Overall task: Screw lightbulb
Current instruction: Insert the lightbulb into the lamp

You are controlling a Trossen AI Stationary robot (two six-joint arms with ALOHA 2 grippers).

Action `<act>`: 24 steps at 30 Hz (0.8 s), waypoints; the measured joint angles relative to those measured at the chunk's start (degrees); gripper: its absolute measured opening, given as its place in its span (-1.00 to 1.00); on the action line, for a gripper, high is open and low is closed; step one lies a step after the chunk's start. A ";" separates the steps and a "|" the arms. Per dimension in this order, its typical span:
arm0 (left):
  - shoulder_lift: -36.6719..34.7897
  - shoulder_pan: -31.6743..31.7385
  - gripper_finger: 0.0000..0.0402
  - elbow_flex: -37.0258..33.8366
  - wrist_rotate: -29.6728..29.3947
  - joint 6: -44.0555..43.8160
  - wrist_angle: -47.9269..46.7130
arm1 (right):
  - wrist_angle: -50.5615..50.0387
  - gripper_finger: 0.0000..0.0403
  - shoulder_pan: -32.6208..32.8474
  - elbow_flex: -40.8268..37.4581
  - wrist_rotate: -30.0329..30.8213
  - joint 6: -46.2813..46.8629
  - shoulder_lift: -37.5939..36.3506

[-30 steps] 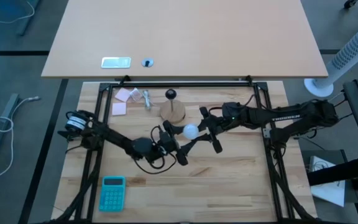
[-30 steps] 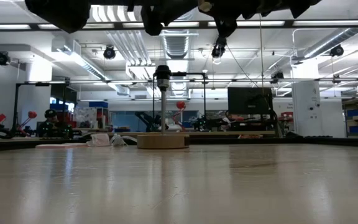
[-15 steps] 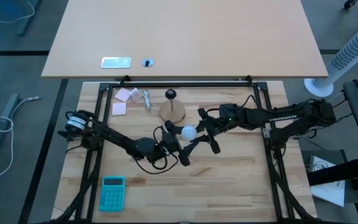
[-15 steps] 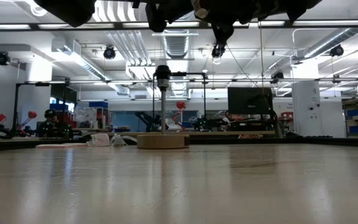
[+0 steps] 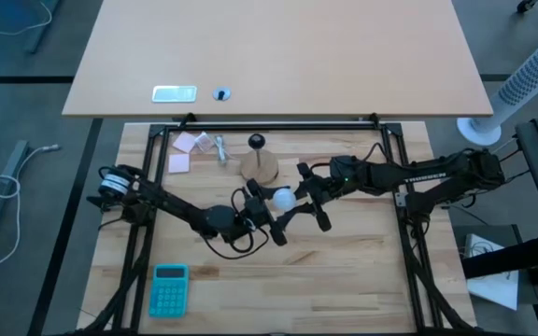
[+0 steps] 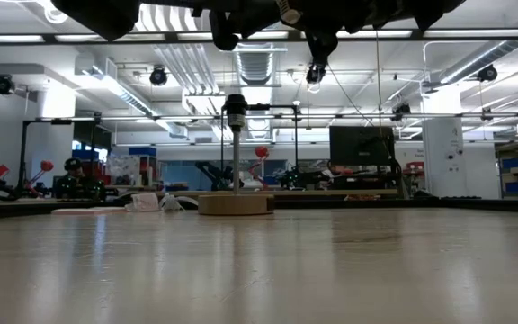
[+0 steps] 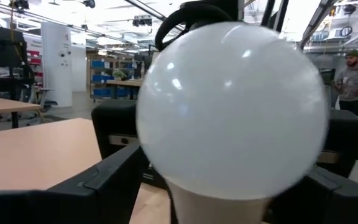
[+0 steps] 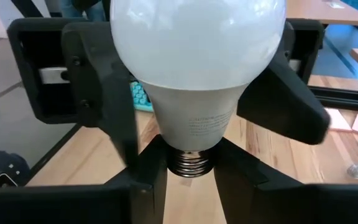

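Lightbulb (image 5: 283, 198) between both grippers

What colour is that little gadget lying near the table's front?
Turquoise calculator, clearest in the high view.

The wooden counter (image 5: 362, 271) is carrying a wooden disc (image 5: 261, 167) at upper centre, pink notes (image 5: 187, 149) at upper left, and a teal calculator (image 5: 168, 289) at lower left.

- A robotics lab or workshop hall.
- Ceiling light strips (image 6: 475, 34) and exposed ducts (image 6: 257, 65) overhead.
- Benches carry a monitor (image 6: 361, 145) and another robot arm (image 6: 212, 170).
- A person (image 7: 355, 76) stands by storage shelves (image 7: 106, 78).
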 joint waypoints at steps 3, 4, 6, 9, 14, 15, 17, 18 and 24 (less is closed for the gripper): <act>0.00 -0.02 0.36 0.02 0.03 -0.09 0.01 | -0.02 -0.54 0.01 0.00 0.00 -0.08 0.00; 0.00 -0.02 0.35 0.02 0.04 -0.09 0.01 | -0.02 -0.53 0.01 0.00 0.00 -0.16 0.00; 0.00 -0.02 0.33 0.02 0.04 -0.11 0.01 | -0.02 -0.51 -0.01 0.00 0.00 -0.26 0.00; 0.00 -0.02 0.30 0.02 0.08 -0.17 0.01 | -0.03 -0.50 -0.01 0.00 0.00 -0.28 0.00; 0.00 -0.02 0.27 0.02 1.59 -0.67 0.05 | -0.07 -0.52 -0.01 0.00 0.00 -0.31 0.00; 0.00 -0.02 0.26 0.02 1.62 -0.72 0.06 | -0.07 -0.52 -0.01 0.00 0.00 -0.31 0.00; 0.00 -0.02 0.24 0.02 1.66 -0.55 0.08 | -0.07 -0.51 -0.01 0.00 0.00 -0.29 0.00; 0.00 -0.02 0.24 0.02 1.66 -0.17 0.05 | -0.07 -0.51 -0.01 0.00 0.00 -0.16 0.00; 0.00 -0.02 0.21 0.02 1.68 3.96 -0.06 | -0.08 -0.50 -0.01 0.00 0.00 0.68 0.00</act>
